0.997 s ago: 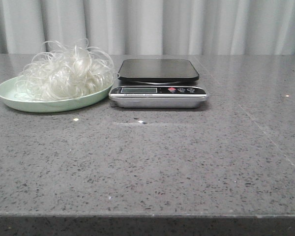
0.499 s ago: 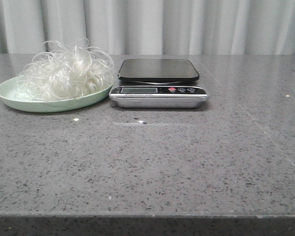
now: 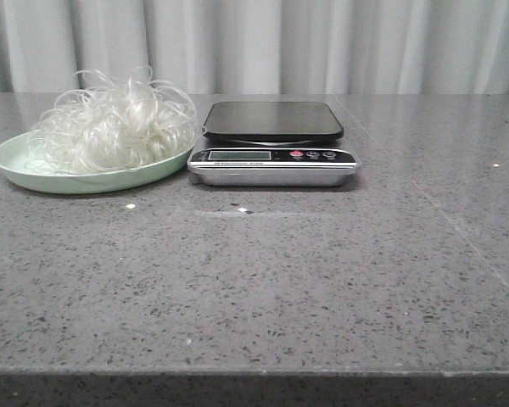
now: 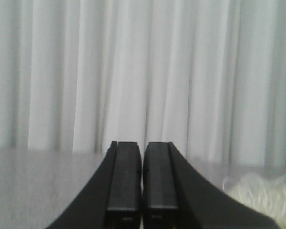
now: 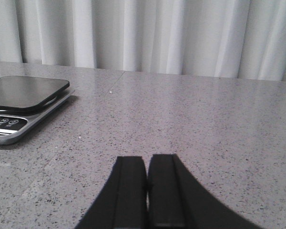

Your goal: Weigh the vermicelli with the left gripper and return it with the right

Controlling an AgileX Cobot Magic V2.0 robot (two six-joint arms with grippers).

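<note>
The vermicelli (image 3: pixel 110 127), a fluffy clump of white curly strands, lies on a pale green plate (image 3: pixel 17 165) at the back left of the table. Right beside it stands the scale (image 3: pixel 273 154), its black platform (image 3: pixel 273 120) bare. Neither gripper shows in the front view. In the left wrist view my left gripper (image 4: pixel 143 145) is shut and empty, facing the curtain, with a blurred bit of vermicelli (image 4: pixel 262 193) off to its side. In the right wrist view my right gripper (image 5: pixel 147 160) is shut and empty over bare table, the scale (image 5: pixel 24 107) some way off.
A grey speckled stone table (image 3: pixel 263 280) runs to a front edge near the camera. A white pleated curtain (image 3: pixel 263 42) hangs behind the table.
</note>
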